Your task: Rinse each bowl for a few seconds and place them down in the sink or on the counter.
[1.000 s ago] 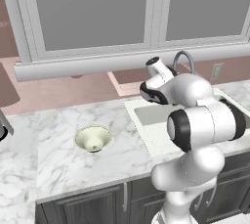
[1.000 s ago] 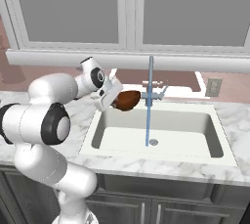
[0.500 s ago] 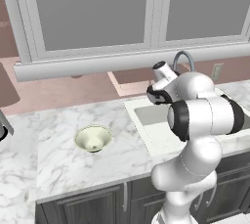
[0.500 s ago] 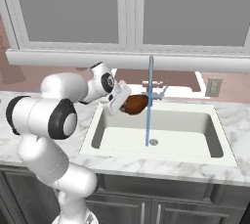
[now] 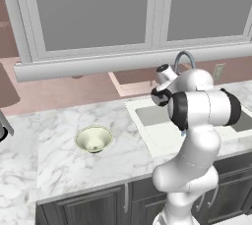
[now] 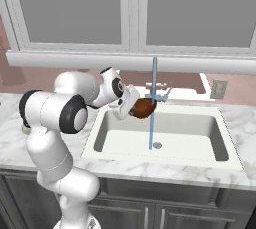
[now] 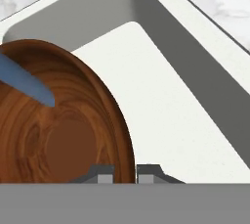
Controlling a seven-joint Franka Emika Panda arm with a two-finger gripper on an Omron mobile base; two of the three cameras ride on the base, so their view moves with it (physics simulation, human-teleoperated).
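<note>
Gripping the rim of a glossy, wood-grained brown bowl [image 7: 58, 120], the gripper [image 7: 124, 173] is holding it at centre frame of the right base view, over the smooth white sink [image 6: 165, 138], touching the thin blue water stream [image 6: 151, 108]. A round cream bowl [image 5: 94, 139] is sitting left of centre on the veined marble counter [image 5: 59, 165].

Gripper [image 6: 134, 106] clamps reddish-brown bowl [image 6: 144, 108] over sink [image 6: 220, 149], bowl touching blue water stream [image 6: 152, 123] from faucet [image 6: 159, 95].

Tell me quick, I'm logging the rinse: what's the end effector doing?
End effector: closed on the rim of the brown bowl, held under the water stream.
</note>
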